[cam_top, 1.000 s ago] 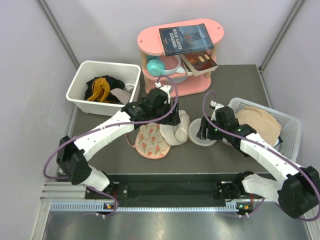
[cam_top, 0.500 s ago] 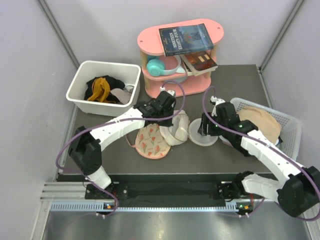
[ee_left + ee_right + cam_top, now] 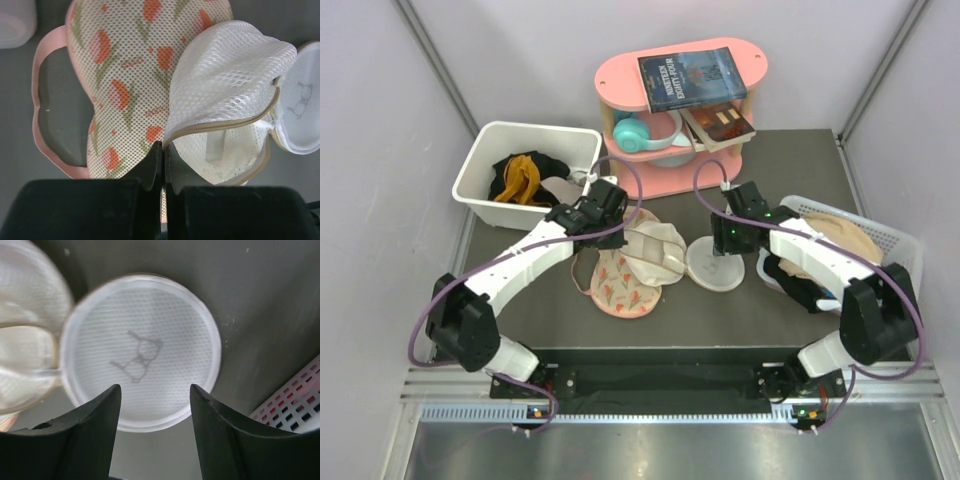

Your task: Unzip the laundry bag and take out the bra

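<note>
The laundry bag (image 3: 225, 95) is lying open on the bench (image 3: 800, 160), its cream mesh dome gaping and the tan zip (image 3: 225, 125) running loose around the opened rim. The left claw (image 3: 162, 150) is clenching the edge of the mesh right at its fingertips, jaws pressed together on the fabric, so the bag is spreading away ahead of it and to its right. In the overhead view, the same claw (image 3: 615, 222) is sitting at the bag's (image 3: 655, 250) far-left edge.

The bag's round flap (image 3: 142, 352) is lying flat on the bench directly below the right claw (image 3: 155, 390), a small grey bra outline showing on its mesh. That claw is released, fingers spread wide and hanging over the flap without touching it; the bag's dome is showing blurred at its left.

The bra (image 3: 518, 178) is lying in the white bin (image 3: 480, 160), well to the left of the left claw and beyond it, bunched among black clothes (image 3: 548, 165).

The pink floral piece (image 3: 120, 70) is lying flat just left of the left claw's fingertips, partly tucked under the bag. To the right of the right claw (image 3: 730, 243), a white basket (image 3: 905, 250) is holding a beige garment (image 3: 835, 250). Beyond both claws, a pink shelf (image 3: 620, 75) is carrying a book (image 3: 690, 78) on top and teal headphones (image 3: 635, 132) beneath.
</note>
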Available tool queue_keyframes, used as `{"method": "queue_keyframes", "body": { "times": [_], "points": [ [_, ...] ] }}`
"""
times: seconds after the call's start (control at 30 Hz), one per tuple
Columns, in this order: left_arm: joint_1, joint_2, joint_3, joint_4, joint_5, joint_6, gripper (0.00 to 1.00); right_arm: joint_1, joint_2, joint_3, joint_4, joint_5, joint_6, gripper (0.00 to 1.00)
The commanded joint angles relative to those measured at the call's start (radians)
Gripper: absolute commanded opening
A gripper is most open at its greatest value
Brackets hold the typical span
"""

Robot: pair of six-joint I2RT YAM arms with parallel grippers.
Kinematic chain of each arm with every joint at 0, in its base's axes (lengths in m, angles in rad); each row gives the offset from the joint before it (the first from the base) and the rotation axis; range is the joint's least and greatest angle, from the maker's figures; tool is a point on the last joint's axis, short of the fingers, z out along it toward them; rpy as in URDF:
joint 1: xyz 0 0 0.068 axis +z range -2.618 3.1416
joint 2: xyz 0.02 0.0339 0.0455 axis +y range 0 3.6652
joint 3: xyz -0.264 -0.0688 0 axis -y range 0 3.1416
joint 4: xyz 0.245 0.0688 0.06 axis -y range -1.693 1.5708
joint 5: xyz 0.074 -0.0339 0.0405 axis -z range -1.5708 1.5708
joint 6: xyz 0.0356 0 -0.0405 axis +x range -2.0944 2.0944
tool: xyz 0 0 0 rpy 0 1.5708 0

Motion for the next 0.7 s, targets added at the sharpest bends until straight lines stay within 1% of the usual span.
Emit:
{"method": "queue_keyframes", "body": {
  "times": [0.0,0.13,0.4,0.5,0.67],
  "points": [
    [0.036,-0.078,-0.038,0.004,-0.015,-0.02,0.0,-0.013,0.075,0.053,-0.016,0.067,-0.028,0.56],
    [0.06,-0.104,-0.05,-0.005,-0.02,-0.017,0.0,-0.027,0.115,0.033,-0.018,0.058,-0.023,0.54],
    [0.063,-0.115,-0.051,0.004,-0.012,-0.011,0.0,-0.041,0.15,-0.048,0.018,0.048,-0.012,0.49],
    [0.063,-0.124,-0.053,0.002,-0.014,-0.012,0.0,-0.047,0.172,-0.063,0.031,0.048,-0.015,0.43],
    [0.063,-0.135,-0.057,0.01,-0.003,-0.008,0.0,-0.052,0.202,-0.073,0.048,0.048,-0.022,0.38]
  ]
}}
